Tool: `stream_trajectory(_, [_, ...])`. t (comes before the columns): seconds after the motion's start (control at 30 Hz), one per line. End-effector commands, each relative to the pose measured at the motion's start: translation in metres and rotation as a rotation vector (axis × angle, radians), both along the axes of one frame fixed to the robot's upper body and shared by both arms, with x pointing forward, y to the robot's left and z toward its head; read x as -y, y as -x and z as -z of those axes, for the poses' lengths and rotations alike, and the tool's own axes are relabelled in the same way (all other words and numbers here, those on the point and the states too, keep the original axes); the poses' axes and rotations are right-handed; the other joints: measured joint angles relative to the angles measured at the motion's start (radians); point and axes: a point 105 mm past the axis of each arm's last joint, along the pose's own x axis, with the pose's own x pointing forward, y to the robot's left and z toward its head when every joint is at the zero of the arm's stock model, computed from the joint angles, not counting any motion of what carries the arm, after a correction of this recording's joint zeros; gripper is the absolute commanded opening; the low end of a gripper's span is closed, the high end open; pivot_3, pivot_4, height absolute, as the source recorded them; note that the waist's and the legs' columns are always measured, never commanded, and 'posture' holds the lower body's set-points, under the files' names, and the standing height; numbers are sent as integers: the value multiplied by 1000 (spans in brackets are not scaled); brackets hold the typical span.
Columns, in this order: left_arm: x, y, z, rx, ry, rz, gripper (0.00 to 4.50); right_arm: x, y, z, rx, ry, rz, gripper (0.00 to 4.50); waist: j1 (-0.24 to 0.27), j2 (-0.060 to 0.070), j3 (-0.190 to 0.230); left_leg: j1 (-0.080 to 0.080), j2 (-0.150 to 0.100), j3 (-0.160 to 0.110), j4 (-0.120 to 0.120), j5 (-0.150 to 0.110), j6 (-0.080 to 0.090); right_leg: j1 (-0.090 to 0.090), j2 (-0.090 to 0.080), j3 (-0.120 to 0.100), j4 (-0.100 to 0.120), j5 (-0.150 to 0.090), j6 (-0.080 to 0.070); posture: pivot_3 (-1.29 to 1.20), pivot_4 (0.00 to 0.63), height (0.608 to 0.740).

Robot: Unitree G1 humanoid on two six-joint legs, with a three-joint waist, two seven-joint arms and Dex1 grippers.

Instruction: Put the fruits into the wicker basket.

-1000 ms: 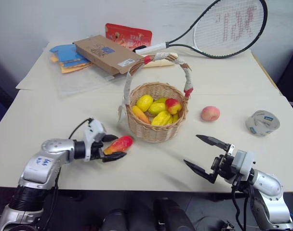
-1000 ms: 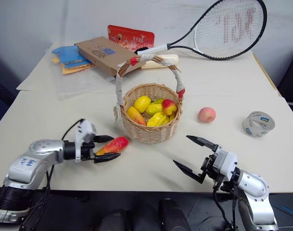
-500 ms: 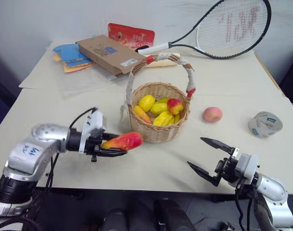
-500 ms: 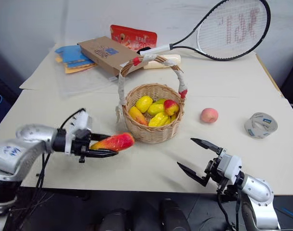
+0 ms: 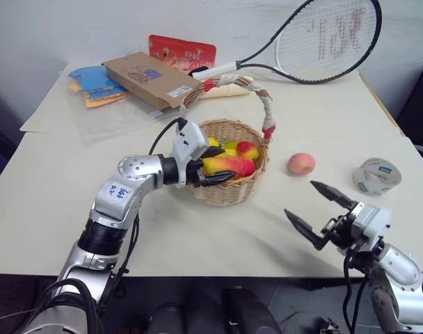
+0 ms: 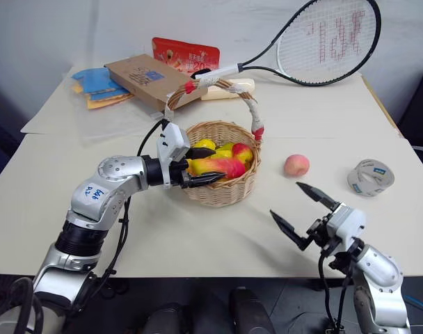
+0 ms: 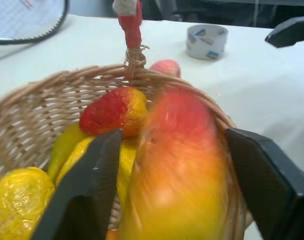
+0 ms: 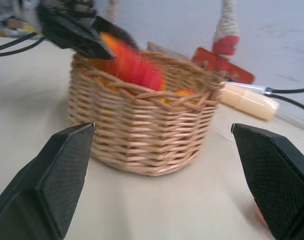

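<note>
Since the earlier frame the left gripper has carried the mango from the table up over the wicker basket.

Head views: basket holds yellow fruits and an apple; peach lies on the table; right gripper gapes empty.

Left wrist view: mango blurred between spread fingers; grip uncertain.

Right wrist view: basket between parted fingers.

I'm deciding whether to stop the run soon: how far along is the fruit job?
Done: several yellow fruits and the small apple lie in the wicker basket. In hand: the mango sits over the basket between the left gripper fingers. Left: the peach on the table; the right gripper is open, empty.
</note>
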Motion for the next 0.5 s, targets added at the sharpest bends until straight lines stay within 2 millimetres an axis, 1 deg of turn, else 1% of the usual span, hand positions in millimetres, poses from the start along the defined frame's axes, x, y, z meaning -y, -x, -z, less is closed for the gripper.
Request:
stream_trajectory(0.03, [-9,21,-21,156,39,115,4480,19,-14,-23,3,-58,131,4500,-2,0,0,0,0,0,0,0,0,0,0,0,0,0,0,0,150,740])
stream_trajectory(0.07, [-11,25,-24,185,42,140,4480,22,-19,-25,-14,-45,164,4500,-4,0,0,0,0,1,0,0,0,0,0,0,0,0,0,0,150,740])
stream_trajectory(0.13, [-25,36,-33,242,71,193,4480,27,-41,-27,-80,-6,226,4500,-7,0,0,-1,0,2,0,0,0,-2,-2,1,1,0,0,0,150,740])
stream_trajectory(0.17, [-36,42,-40,253,80,212,4480,30,-60,-34,-111,-14,267,4500,-16,0,0,-1,0,3,0,0,1,-3,-2,1,1,0,0,0,150,740])
stream_trajectory(0.2, [-44,46,-45,261,84,227,4480,32,-73,-39,-132,-21,297,4500,-19,0,0,-1,0,5,0,0,1,-4,-2,2,2,0,0,0,150,740])
stream_trajectory(0.23, [-54,49,-49,253,86,225,4480,31,-89,-43,-176,-16,314,4500,-24,0,0,-2,0,5,1,0,1,-5,-2,2,2,1,0,0,150,740])
stream_trajectory(0.3, [-67,54,-55,239,82,218,4480,25,-111,-44,-250,12,308,4500,-27,1,1,-2,0,5,0,1,1,-7,-1,2,3,1,-1,0,150,740])
stream_trajectory(0.37, [-76,61,-55,218,65,217,4480,19,-130,-44,-297,38,311,4500,-26,1,1,-2,0,4,-3,1,0,-7,-1,2,2,0,-2,0,150,740])
stream_trajectory(0.4, [-78,62,-54,212,59,217,4480,18,-136,-44,-311,43,320,4500,-23,1,1,-2,0,4,-4,1,0,-8,0,2,1,0,-2,0,150,740])
stream_trajectory(0.43, [-81,63,-53,224,54,201,4480,19,-146,-42,-334,46,342,4500,-20,1,1,-3,0,4,-6,1,0,-8,-1,2,0,0,-2,0,150,740])
stream_trajectory(0.5, [-85,67,-51,242,45,182,4480,21,-164,-34,-401,76,391,4500,-22,1,1,-5,0,4,-7,1,1,-10,-2,2,-2,-1,-1,0,150,740])
